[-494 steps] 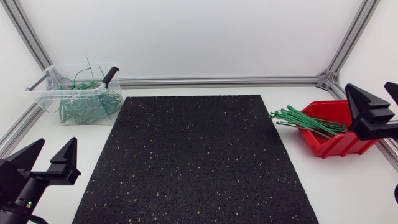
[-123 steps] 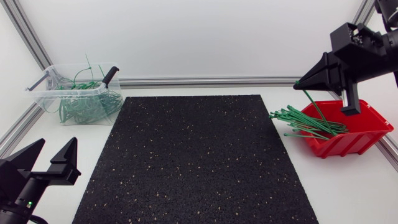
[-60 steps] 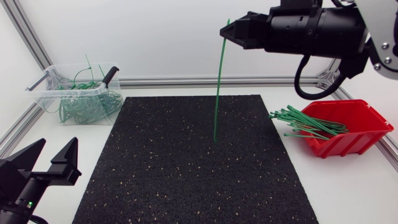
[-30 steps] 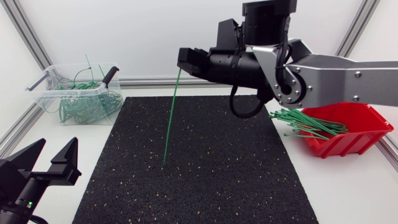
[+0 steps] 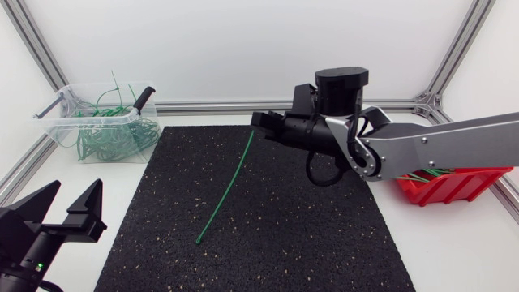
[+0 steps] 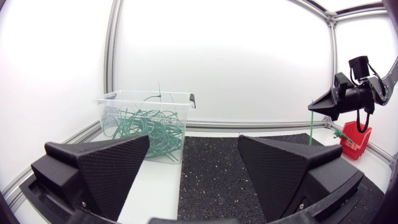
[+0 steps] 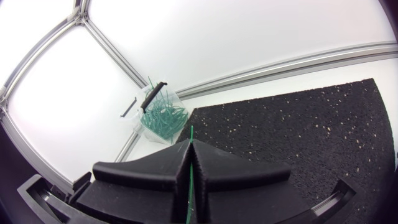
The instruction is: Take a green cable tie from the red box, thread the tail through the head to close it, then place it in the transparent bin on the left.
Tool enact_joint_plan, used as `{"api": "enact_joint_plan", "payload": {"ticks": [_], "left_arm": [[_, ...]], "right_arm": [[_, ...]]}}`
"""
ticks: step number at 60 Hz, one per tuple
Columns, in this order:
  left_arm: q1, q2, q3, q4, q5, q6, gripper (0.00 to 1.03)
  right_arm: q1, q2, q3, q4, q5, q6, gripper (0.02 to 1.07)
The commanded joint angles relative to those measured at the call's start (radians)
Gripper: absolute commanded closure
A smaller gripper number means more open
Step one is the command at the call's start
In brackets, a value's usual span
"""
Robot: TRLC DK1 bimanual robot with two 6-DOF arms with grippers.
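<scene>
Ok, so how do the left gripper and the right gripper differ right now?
The right gripper is shut on a green cable tie; the left gripper is open and empty. The right gripper is over the black mat; the left gripper is off the mat, beside its left edge. Both have matte black wedge-shaped fingers.

mat (image 5: 154, 203) left half: open | centre: cable tie (image 5: 227, 185) slanting across | right side: right arm (image 5: 430, 150) overhead

Green cable tie (image 5: 228, 187), straight, unclosed, hanging slanted
</scene>
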Motion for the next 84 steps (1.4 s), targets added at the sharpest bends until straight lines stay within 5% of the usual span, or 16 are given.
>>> {"api": "enact_joint_plan", "payload": {"ticks": [1,11,15,20,28,55,75,79,84], "left_arm": [[-0.012,-0.007,-0.04,-0.022,-0.004,-0.018,0.04],[-0.012,-0.007,-0.039,-0.022,-0.004,-0.018,0.04],[-0.012,-0.007,-0.039,-0.022,-0.004,-0.018,0.04],[-0.013,-0.007,-0.039,-0.022,-0.004,-0.018,0.04],[-0.013,-0.007,-0.039,-0.022,-0.004,-0.018,0.04],[-0.013,-0.007,-0.039,-0.023,-0.004,-0.018,0.04],[-0.013,-0.007,-0.039,-0.023,-0.004,-0.018,0.04],[-0.012,-0.007,-0.039,-0.023,-0.004,-0.018,0.04],[-0.009,-0.007,-0.039,-0.023,-0.004,-0.018,0.04]], "right_arm": [[-0.018,-0.063,-0.058,0.022,0.003,-0.041,1.0],[-0.062,-0.146,-0.16,0.018,0.017,-0.123,0.98],[-0.074,-0.168,-0.188,0.011,0.02,-0.149,0.86],[-0.077,-0.218,-0.226,-0.002,0.054,-0.192,0.5],[-0.082,-0.255,-0.243,-0.058,0.084,-0.258,0.32],[-0.09,-0.401,-0.114,-0.423,0.163,-0.56,0.27],[0.054,-0.336,0.126,-0.795,0.149,-1.092,0.27],[0.068,-0.318,0.156,-0.825,0.118,-1.106,0.16],[0.107,-0.286,0.183,-0.846,0.118,-1.151,0.16]]}}
